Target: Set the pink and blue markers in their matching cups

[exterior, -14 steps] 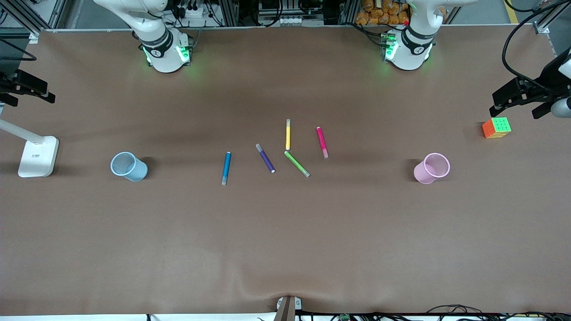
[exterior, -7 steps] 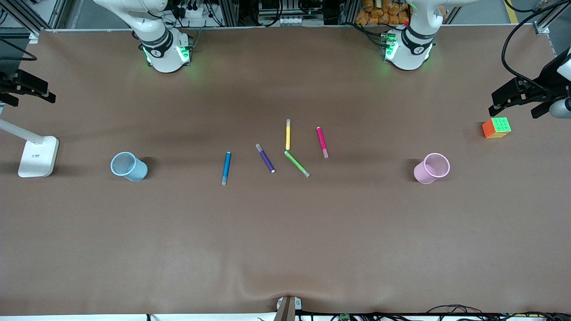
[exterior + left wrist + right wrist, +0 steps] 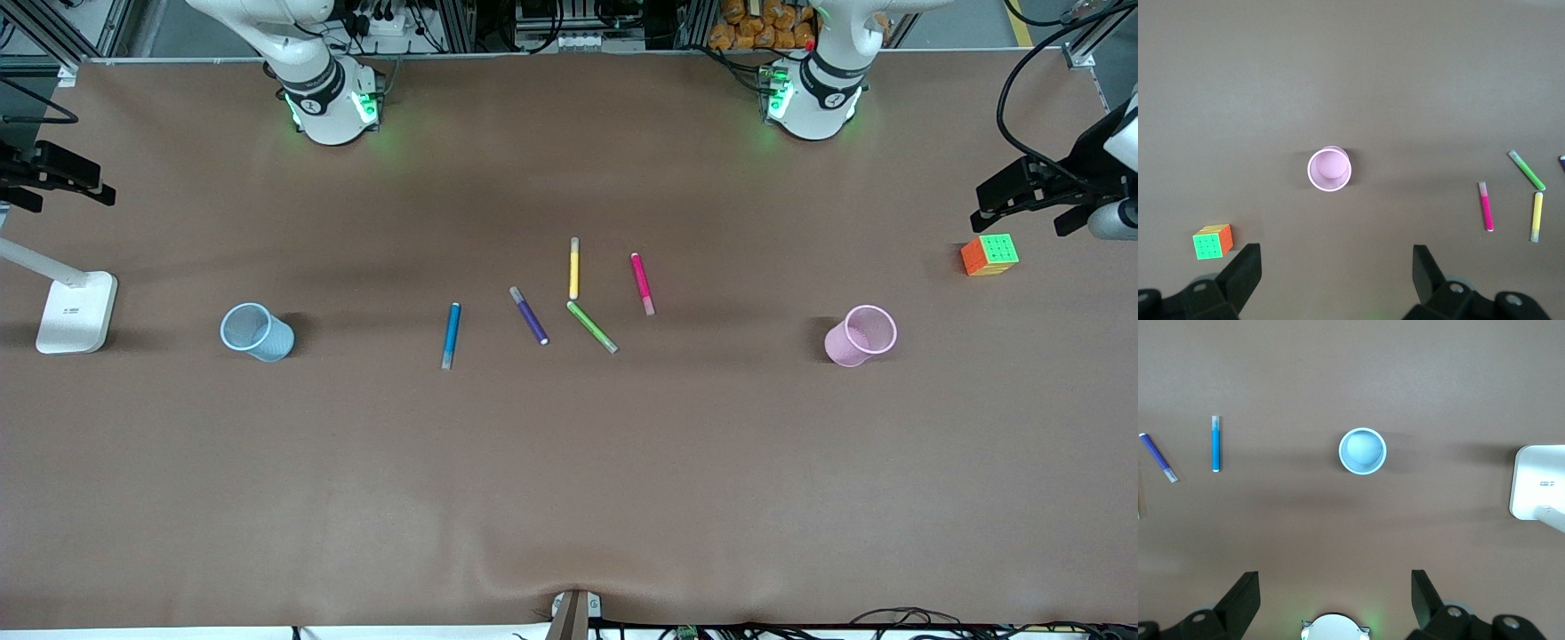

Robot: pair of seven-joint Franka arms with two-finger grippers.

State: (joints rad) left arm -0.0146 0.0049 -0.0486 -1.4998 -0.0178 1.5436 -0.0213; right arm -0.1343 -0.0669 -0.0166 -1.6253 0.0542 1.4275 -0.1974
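The pink marker (image 3: pixel 642 283) and the blue marker (image 3: pixel 451 334) lie flat mid-table among other markers. The light blue cup (image 3: pixel 257 332) stands upright toward the right arm's end. The light pink cup (image 3: pixel 860 335) stands upright toward the left arm's end. My left gripper (image 3: pixel 1336 257) is open and empty, high over the table between the pink cup (image 3: pixel 1329 169) and its base; the pink marker (image 3: pixel 1485 206) shows off to one side. My right gripper (image 3: pixel 1335 583) is open and empty, high over the table between the blue cup (image 3: pixel 1363 451) and its base; the blue marker (image 3: pixel 1215 443) lies apart.
Purple (image 3: pixel 529 315), yellow (image 3: pixel 574 268) and green (image 3: pixel 592 326) markers lie between the blue and pink ones. A colourful puzzle cube (image 3: pixel 989 254) sits near the left arm's end. A white lamp base (image 3: pixel 76 311) stands at the right arm's end.
Both raised grippers have shifted very slightly at the edges of the front view. Nothing on the table has moved.
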